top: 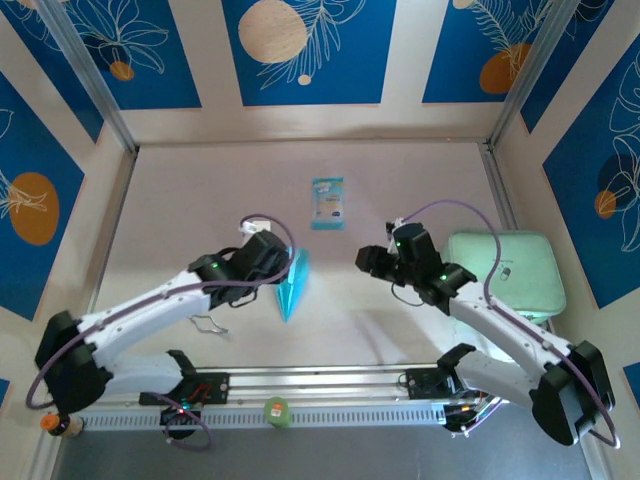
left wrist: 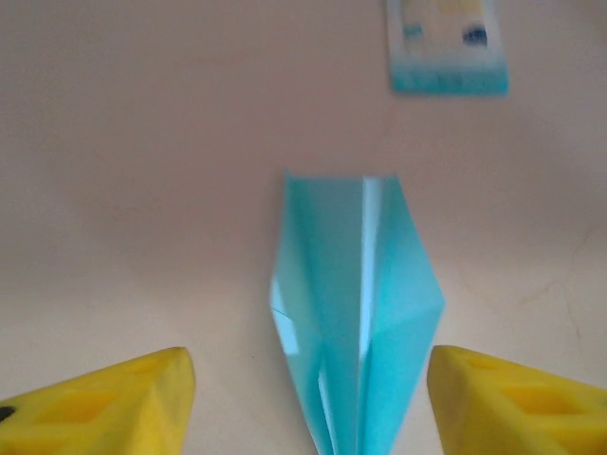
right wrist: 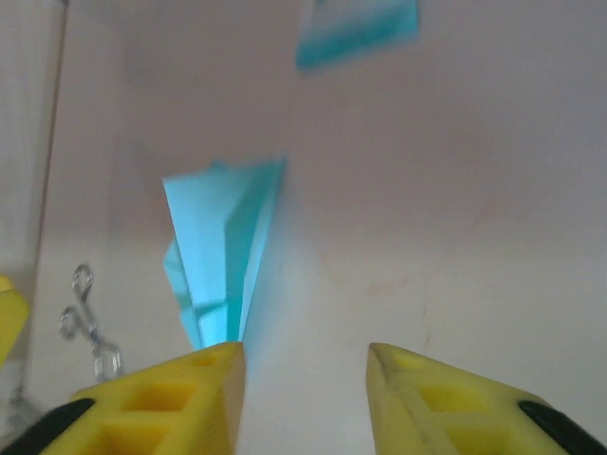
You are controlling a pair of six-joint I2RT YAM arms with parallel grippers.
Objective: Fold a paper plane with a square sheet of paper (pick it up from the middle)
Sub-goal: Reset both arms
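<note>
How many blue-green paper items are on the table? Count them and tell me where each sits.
2. The paper plane sits in the middle of the table, tip toward the near edge; the teal-and-white packet lies beyond it, farther back. Nothing suggests a hidden one.

paper plane (left wrist: pixel 356 303): nose cut off by lower edge, left wrist view. printed packet (left wrist: pixel 446 47): blurred, top cropped, print unreadable.

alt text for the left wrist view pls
A folded light-blue paper plane, nose toward the camera, sits between the left gripper's open yellow fingers over a pale table. A small teal-and-white packet lies beyond it.
</note>
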